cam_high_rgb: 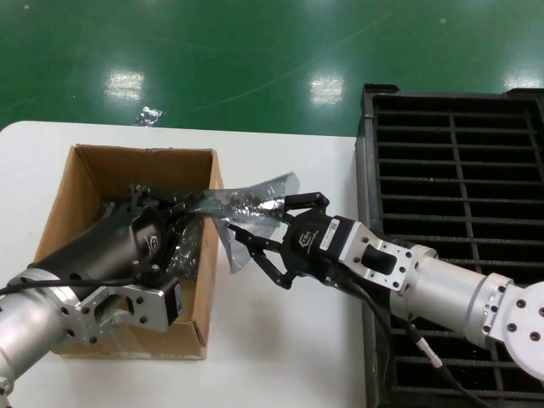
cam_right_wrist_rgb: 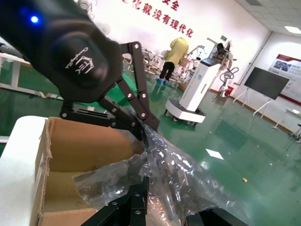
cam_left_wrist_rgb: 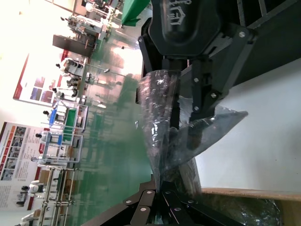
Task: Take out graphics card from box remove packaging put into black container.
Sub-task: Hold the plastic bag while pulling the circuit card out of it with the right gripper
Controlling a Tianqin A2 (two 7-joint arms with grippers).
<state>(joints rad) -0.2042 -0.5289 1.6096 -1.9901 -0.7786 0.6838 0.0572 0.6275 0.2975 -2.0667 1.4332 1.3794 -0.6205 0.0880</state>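
The packaging [cam_high_rgb: 249, 202], a crinkly translucent grey bag, hangs in the air over the right wall of the cardboard box [cam_high_rgb: 85, 174]. My left gripper [cam_high_rgb: 189, 204] reaches across the box and is shut on the bag's near end [cam_left_wrist_rgb: 162, 186]. My right gripper [cam_high_rgb: 257, 225] is closed on the plastic, one finger on each side of the bag, and in the right wrist view the bag [cam_right_wrist_rgb: 183, 174] lies between its fingers [cam_right_wrist_rgb: 136, 200]. Something dark shows through the plastic, but I cannot make out the graphics card as such. The black container [cam_high_rgb: 459, 170] stands on the right, under my right arm.
More shiny plastic [cam_high_rgb: 185, 255] lies inside the box, beside my left gripper's body. A scrap of plastic [cam_high_rgb: 150, 116] lies on the green floor beyond the white table [cam_high_rgb: 289, 340].
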